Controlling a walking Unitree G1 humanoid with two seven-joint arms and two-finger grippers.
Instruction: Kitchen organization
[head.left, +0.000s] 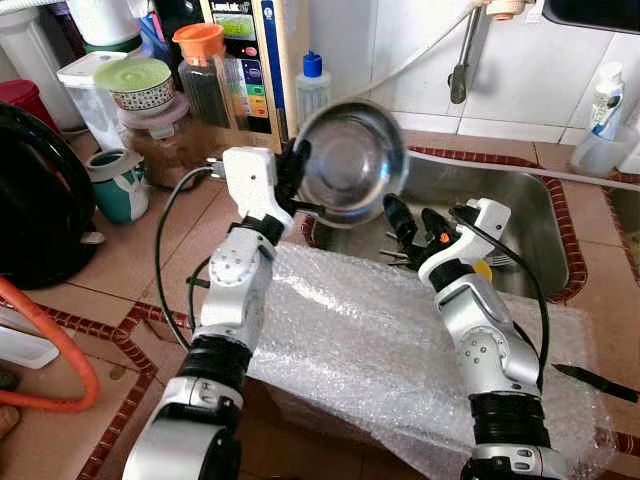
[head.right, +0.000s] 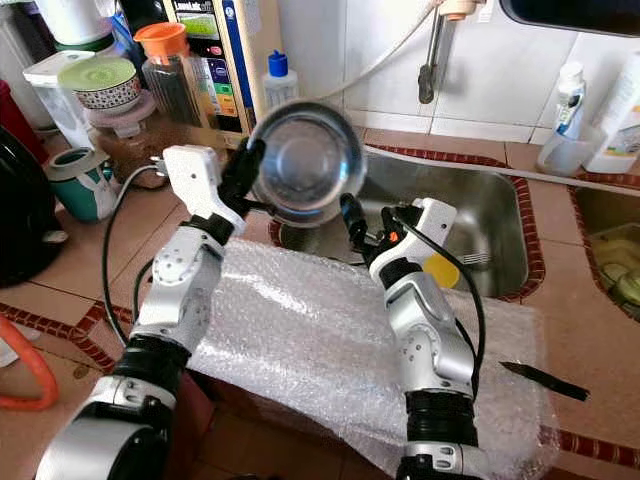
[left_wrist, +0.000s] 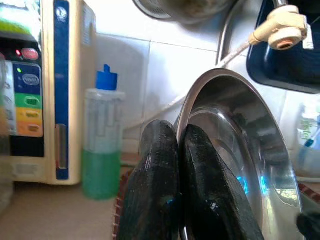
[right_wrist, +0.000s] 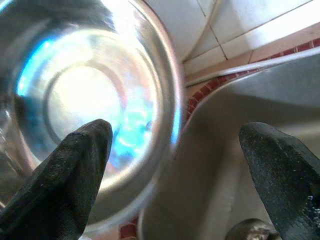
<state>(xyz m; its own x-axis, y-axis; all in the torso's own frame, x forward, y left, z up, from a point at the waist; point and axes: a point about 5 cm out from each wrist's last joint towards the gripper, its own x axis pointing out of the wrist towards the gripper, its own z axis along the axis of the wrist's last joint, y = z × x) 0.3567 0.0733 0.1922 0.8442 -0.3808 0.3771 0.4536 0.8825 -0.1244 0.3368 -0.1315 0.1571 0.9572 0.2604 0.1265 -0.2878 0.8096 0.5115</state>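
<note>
A round, shiny stainless-steel bowl (head.left: 352, 160) is held up in the air, tipped on its side, above the far left corner of the steel sink (head.left: 520, 215); its rim is pinched at the left edge.

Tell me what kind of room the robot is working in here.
Most likely a home kitchen: a stainless steel sink is set into a tiled counter, jars stand along the wall, and the left hand holds a steel bowl over the sink's edge.
</note>
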